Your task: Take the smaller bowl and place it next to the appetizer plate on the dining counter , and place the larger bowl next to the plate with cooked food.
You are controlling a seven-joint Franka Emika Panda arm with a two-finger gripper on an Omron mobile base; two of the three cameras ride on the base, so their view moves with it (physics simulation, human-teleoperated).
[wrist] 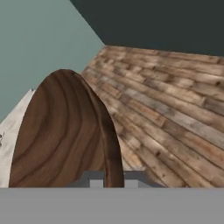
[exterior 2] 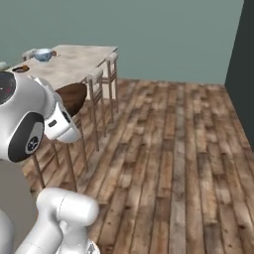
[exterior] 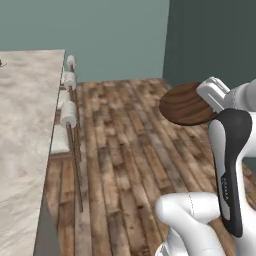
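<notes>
The hand [wrist: 113,181] is clamped on the rim of the smaller bowl [exterior: 184,104], a dark wooden bowl carried high over the plank floor [exterior 2: 173,149]. The dining desk [exterior: 22,130] lies well off to the hand's left, past the stools [exterior: 68,113]. At its far end stand the larger bowl [exterior 2: 43,54] and the appetizer plate [exterior 2: 20,69], so the carry likely runs left and forward.

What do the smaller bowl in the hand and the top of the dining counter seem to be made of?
The smaller bowl looks like dark brown wood with a smooth finish: curved grain bands run across it. The dining counter looks like beige marble or a similar stone: pale, mottled, with faint veins. As the scene is rendered, both are only appearances.
</notes>
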